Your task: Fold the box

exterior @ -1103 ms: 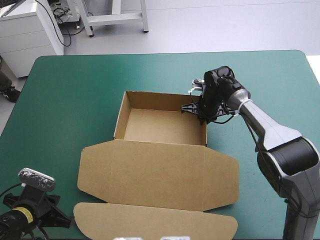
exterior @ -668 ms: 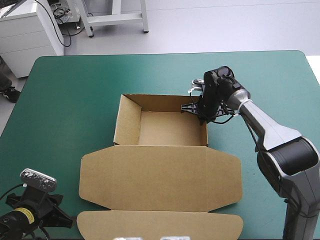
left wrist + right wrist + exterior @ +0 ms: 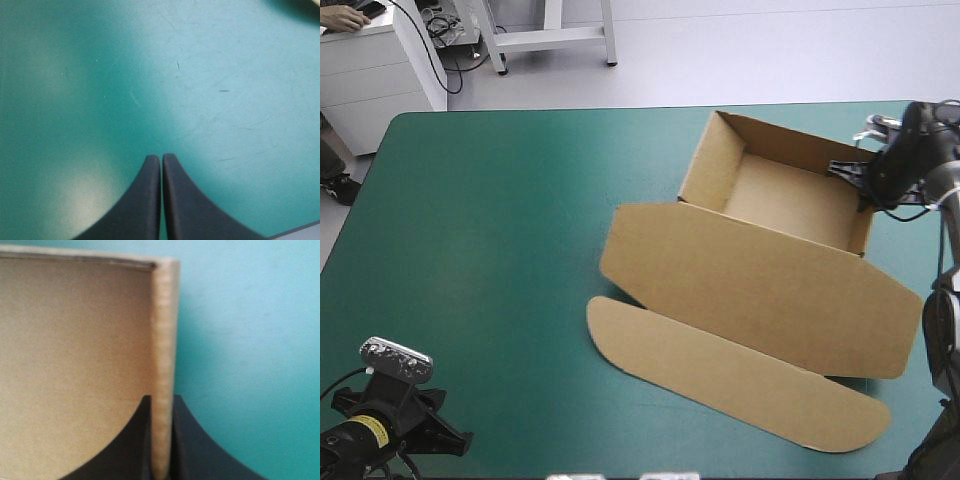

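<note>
The brown box (image 3: 770, 260) is an open tray with its walls raised and its lid lying flat toward the table's front, sitting skewed at the right half of the table. My right gripper (image 3: 865, 180) is shut on the tray's right wall near the far right corner. In the right wrist view that wall's edge (image 3: 163, 365) stands pinched between the fingers of the right gripper (image 3: 161, 405). My left gripper (image 3: 450, 440) rests near the front left corner of the table, far from the box. The left wrist view has the left gripper (image 3: 161, 160) shut over bare teal-green cover.
The lid's rounded front flap (image 3: 730, 375) reaches toward the table's front right. The tray's right corner lies close to the table's right edge (image 3: 945, 120). Bare teal-green cover (image 3: 490, 230) fills the left half of the table.
My right gripper has dragged the box to the right and toward the far edge, turning it so the lid now slants. The left gripper has stayed in place.
</note>
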You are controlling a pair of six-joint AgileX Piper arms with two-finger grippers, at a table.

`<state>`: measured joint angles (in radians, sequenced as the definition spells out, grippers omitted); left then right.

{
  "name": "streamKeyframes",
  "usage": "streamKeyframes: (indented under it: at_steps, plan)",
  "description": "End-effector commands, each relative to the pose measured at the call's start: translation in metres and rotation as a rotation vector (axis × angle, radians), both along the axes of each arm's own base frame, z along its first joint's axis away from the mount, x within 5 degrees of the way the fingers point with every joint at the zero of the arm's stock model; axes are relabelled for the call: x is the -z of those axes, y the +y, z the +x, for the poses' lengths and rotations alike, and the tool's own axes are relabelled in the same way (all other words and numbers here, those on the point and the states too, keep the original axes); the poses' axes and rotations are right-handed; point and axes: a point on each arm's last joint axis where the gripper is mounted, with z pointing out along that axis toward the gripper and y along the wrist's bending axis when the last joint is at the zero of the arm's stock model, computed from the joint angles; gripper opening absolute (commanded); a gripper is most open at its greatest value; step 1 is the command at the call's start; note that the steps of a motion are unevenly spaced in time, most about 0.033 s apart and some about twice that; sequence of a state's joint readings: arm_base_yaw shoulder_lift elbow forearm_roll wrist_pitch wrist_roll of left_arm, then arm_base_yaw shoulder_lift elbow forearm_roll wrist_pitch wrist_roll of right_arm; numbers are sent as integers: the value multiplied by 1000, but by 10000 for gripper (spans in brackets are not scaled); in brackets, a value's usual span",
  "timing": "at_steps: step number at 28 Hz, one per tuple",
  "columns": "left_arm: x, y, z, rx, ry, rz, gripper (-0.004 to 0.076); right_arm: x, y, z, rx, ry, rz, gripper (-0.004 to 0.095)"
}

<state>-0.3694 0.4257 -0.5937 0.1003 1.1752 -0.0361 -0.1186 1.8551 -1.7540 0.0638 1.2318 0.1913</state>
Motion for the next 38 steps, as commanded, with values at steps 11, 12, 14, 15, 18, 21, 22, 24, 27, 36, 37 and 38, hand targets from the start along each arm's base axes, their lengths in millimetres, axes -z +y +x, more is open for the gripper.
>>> streamKeyframes:
  at_steps: [11, 12, 14, 15, 18, 21, 22, 24, 27, 36, 37, 38]
  plan:
    - [-9, -2, 4, -10, -53, -31, -8, -32, -171, -77, 386, -36, -109, 74]
    - [-9, -2, 4, -10, -53, -31, -8, -32, -172, -77, 386, -33, -116, 115]
    - [-9, -2, 4, -10, -53, -31, -8, -32, -172, -77, 386, -33, -116, 232]
    - [-9, -2, 4, -10, -53, -31, -8, -32, -172, -77, 386, -33, -116, 292]
    - [-9, -2, 4, -10, -53, -31, -8, -32, -172, -77, 388, -33, -116, 421]
    - [-9, -2, 4, -10, -53, -31, -8, -32, -172, -78, 388, -35, -117, 459]
    - [-9, -2, 4, -10, -53, -31, -8, -33, -172, -78, 388, -36, -118, 459]
    - [-9, -2, 4, -10, -53, -31, -8, -36, -171, -80, 388, -44, -121, 459]
    - [-9, -2, 4, -10, -53, -31, -8, -44, -168, -84, 393, -63, -127, 458]
    - [-9, -2, 4, -10, -53, -31, -8, -80, -154, -105, 404, -155, -163, 458]
    - [-9, -2, 4, -10, -53, -31, -8, -84, -152, -108, 404, -167, -168, 458]
    - [-9, -2, 4, -10, -53, -31, -8, -88, -150, -111, 404, -177, -172, 458]
